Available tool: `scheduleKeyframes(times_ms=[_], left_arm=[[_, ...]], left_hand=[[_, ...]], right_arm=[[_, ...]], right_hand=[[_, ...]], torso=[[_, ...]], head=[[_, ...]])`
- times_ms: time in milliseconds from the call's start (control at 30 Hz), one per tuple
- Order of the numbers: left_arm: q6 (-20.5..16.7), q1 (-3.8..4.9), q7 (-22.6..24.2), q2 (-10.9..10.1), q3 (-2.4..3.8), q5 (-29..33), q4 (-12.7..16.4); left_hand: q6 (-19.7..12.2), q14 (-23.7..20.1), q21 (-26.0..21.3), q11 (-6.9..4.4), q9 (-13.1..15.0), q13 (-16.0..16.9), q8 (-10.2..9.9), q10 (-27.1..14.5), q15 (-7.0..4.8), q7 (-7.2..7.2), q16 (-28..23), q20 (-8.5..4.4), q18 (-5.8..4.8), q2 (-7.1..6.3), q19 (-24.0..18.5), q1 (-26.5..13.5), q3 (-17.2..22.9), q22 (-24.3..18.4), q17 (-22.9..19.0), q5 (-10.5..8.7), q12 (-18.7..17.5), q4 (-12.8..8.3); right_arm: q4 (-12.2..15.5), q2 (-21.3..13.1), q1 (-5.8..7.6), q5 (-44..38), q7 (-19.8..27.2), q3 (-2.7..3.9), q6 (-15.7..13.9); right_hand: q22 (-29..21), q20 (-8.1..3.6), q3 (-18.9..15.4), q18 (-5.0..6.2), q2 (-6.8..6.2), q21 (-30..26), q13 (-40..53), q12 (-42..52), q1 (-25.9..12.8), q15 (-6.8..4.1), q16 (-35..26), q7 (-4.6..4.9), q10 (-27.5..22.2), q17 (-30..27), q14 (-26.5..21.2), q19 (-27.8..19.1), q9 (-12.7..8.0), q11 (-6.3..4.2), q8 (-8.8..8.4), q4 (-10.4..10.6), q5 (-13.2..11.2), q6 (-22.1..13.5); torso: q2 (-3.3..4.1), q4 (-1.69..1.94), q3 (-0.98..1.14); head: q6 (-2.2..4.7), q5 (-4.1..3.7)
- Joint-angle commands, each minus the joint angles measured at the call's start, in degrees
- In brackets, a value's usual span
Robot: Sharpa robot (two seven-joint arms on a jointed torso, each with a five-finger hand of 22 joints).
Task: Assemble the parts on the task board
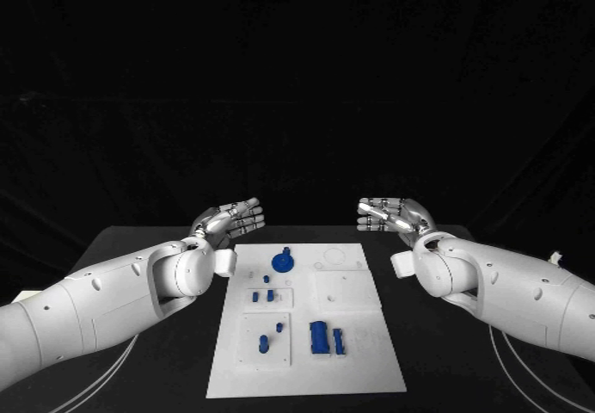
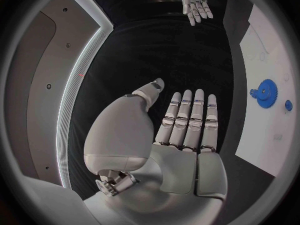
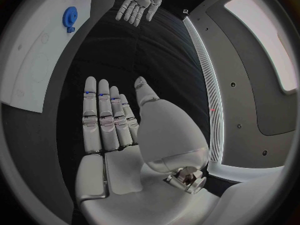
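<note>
Meanwhile both hands, left (image 1: pixel 232 219) and right (image 1: pixel 392 215), hover empty, fingers straight and apart; between them, short of the fingertips, blue parts (image 1: pixel 319 336) sit on the task board (image 1: pixel 359 361), stage unclear.

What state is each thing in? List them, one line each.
Left hand: open, fingers straight, holding nothing, beyond the board's far left corner.
Right hand: open, holding nothing, beyond the board's far right corner.
Task board: flat on the table, untouched.
Blue gear: on the board's far end.
Blue block: on the board's near half.
</note>
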Motion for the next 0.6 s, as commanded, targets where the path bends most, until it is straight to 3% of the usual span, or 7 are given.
scheduleKeyframes(times_ms=[33, 100, 267, 333, 367, 500, 600], left_arm=[[-1.4, -0.22, 0.3, -0.2, 0.08, -0.6, 1.0], [-3.3, -0.48, 0.8, -0.5, 0.18, -1.4, 2.2], [-9.4, -1.33, 2.5, -1.6, 0.49, -3.7, 6.2], [-12.6, -1.78, 3.3, -2.2, 0.66, -4.9, 8.3], [-15.3, -2.14, 4.0, -2.7, 0.8, -5.9, 10.0], [-21.5, -3.01, 5.7, -3.8, 1.13, -8.3, 14.0], [-25.1, -3.5, 6.6, -4.4, 1.31, -9.6, 16.3]], left_hand=[[-16.0, -15.0, -2.2, -2.68, -2.3, -2.1, -2.2, -16.8, -2.47, -3.1, -3.5, -4.43, -3.01, 1.92, -11.7, -21.2, -6.7, -5.1, -2.5, -5.63, -2.9, -0.7], [-19.0, -17.8, -2.2, -3.12, -2.3, -2.1, -2.2, -19.9, -2.94, -3.72, -4.1, -5.28, -3.66, 6.01, -13.9, -25.2, -8.0, -6.1, -2.5, -5.63, -2.9, -0.7], [-24.6, -23.0, -2.2, -4.1, -2.3, -2.1, -2.2, -25.7, -7.76, -4.79, -5.3, -6.83, -4.49, 6.01, -17.9, -32.5, -10.3, -7.9, -2.5, -5.63, -2.9, -0.7], [-26.5, -24.8, -2.2, -8.4, -2.3, -2.1, -2.2, -27.8, -7.76, -5.16, -5.7, -7.35, -4.68, 6.01, -19.4, -35.1, -11.1, -8.5, -2.5, -5.63, -2.9, -0.7], [-28.1, -26.2, -2.2, -8.4, -2.3, -2.1, -2.2, -29.4, -7.76, -5.47, -6.1, -7.79, -5.11, 6.01, -20.5, -37.1, -11.7, -9.0, -2.5, -5.63, -2.9, -0.7], [-31.1, -29.1, -2.2, -8.4, -2.3, -2.1, -2.2, -32.6, -7.76, -9.75, -6.7, -8.65, -5.45, 6.01, -22.7, -41.2, -13.0, -10.0, -2.5, -5.63, -2.9, -0.7], [-33.3, -31.1, -2.2, -8.4, -2.3, -2.1, -2.2, -34.8, -7.76, -9.75, -10.9, -9.25, -5.75, 6.01, -24.3, -44.0, -13.9, -10.7, -2.5, -5.63, -2.9, -0.7]], right_arm=[[1.3, -0.2, -0.04, 0.6, 0.5, -0.19, -1.6], [3.0, -0.5, -0.04, 1.6, 1.2, -0.48, -3.5], [8.5, -1.4, -0.04, 4.9, 3.4, -1.42, -9.6], [11.3, -1.9, -0.04, 6.7, 4.6, -1.91, -12.8], [13.3, -2.2, -0.04, 7.9, 5.4, -2.25, -15.1], [17.6, -2.9, -0.03, 10.5, 7.2, -2.99, -19.8], [19.7, -3.3, -0.03, 11.8, 8.1, -3.36, -22.3]], right_hand=[[-2.2, -2.92, 0.7, -2.93, -2.24, -3.1, -1.9, -2.2, -22.9, -2.83, -1.9, -2.79, -17.9, -2.8, -18.9, -17.7, -2.1, -1.99, -2.14, -0.8, -1.9, -15.4], [-2.6, -3.49, 0.7, -3.86, -2.24, -3.7, -6.0, -2.2, -27.3, -2.83, -6.0, -3.32, -21.4, -3.3, -22.6, -21.1, -2.5, -6.28, -2.14, -0.8, -6.1, -18.4], [-6.8, -4.51, 0.7, -4.51, -2.24, -4.8, -6.0, -2.2, -35.3, -2.83, -6.0, -4.31, -27.6, -4.3, -29.2, -27.3, -6.7, -6.28, -2.14, -0.8, -6.1, -23.7], [-6.8, -4.87, 0.7, -4.51, -2.24, -5.1, -6.0, -2.2, -38.1, -2.83, -6.0, -4.66, -29.8, -4.6, -31.6, -29.5, -6.7, -6.28, -2.14, -0.8, -6.1, -25.6], [-6.8, -5.15, 0.7, -5.13, -2.24, -5.4, -6.0, -2.2, -40.3, -2.83, -6.0, -8.79, -31.5, -8.7, -33.4, -31.2, -6.7, -6.28, -2.14, -0.8, -6.1, -27.1], [-6.8, -9.21, 0.7, -5.13, -2.24, -9.8, -6.0, -2.2, -44.7, -2.83, -6.0, -8.79, -35.0, -8.7, -37.0, -34.6, -6.7, -6.28, -2.14, -0.8, -6.1, -30.0], [-6.8, -9.21, 0.7, -9.75, -2.24, -9.8, -6.0, -2.2, -47.9, -2.83, -6.0, -8.79, -37.5, -8.7, -39.7, -37.1, -6.7, -6.28, -2.14, -0.8, -6.1, -32.2]], torso=[[-0.08, 0.16, 0.33], [-0.24, 0.34, 0.77], [-0.57, 0.71, 1.66], [-0.63, 0.78, 1.83], [-0.65, 0.8, 1.88], [-0.65, 0.8, 1.88], [-0.65, 0.8, 1.88]], head=[[0.69, 0.08], [1.65, 0.21], [3.54, 0.46], [3.89, 0.51], [4.0, 0.52], [4.0, 0.52], [4.0, 0.52]])
